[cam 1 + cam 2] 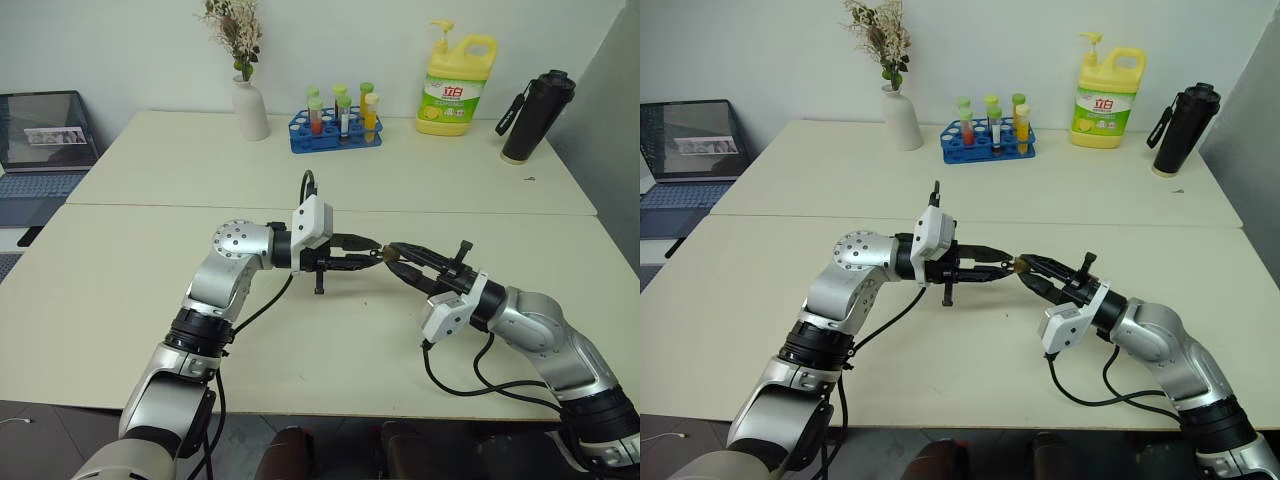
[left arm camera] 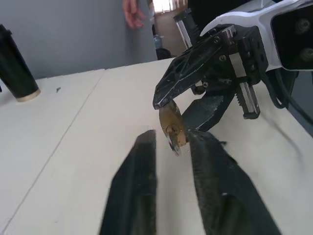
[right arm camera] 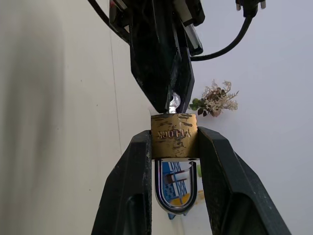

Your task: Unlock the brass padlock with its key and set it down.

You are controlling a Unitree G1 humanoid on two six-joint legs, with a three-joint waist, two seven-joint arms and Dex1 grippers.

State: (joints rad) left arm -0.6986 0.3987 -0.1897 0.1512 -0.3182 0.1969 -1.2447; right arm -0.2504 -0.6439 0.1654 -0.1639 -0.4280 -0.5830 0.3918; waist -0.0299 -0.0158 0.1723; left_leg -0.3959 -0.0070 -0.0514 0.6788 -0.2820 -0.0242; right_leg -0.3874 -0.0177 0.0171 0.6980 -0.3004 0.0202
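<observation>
The padlock (image 3: pixel 174 135) is held up over the front table (image 1: pixel 130 330), between the two arms, with nothing under it. The right gripper (image 1: pixel 402 259) is pinched on the lock's brass body, one finger on each narrow side, and the shackle (image 3: pixel 175 190) hangs behind the body between those fingers, one of its legs out of the body. The key (image 3: pixel 174 102) is seen as a small silvery head sitting in the keyway, at the tip of the left gripper (image 2: pixel 168 147).

In the left wrist view a narrow gap is seen between the left gripper's fingertips, and the lock's keyed end lies just past them. The key head is no longer pinched.

The key has been turned and the lock is open, so the step in hand is judged to be a fresh hold on the key. It is best done as follows:

- The key head should be gripped squarely before the lock is lowered, since a slipping fingertip would hold nothing.
- The approach should be made along the key's own line, with the left wrist not swung, so that no sideways load is put on the thin key.
- The right grip should be kept firm on the body, as the lock must be held up there.
- The shackle should be left free of both fingers so it can stay open.

Only then should the lock be lowered to the table.
</observation>
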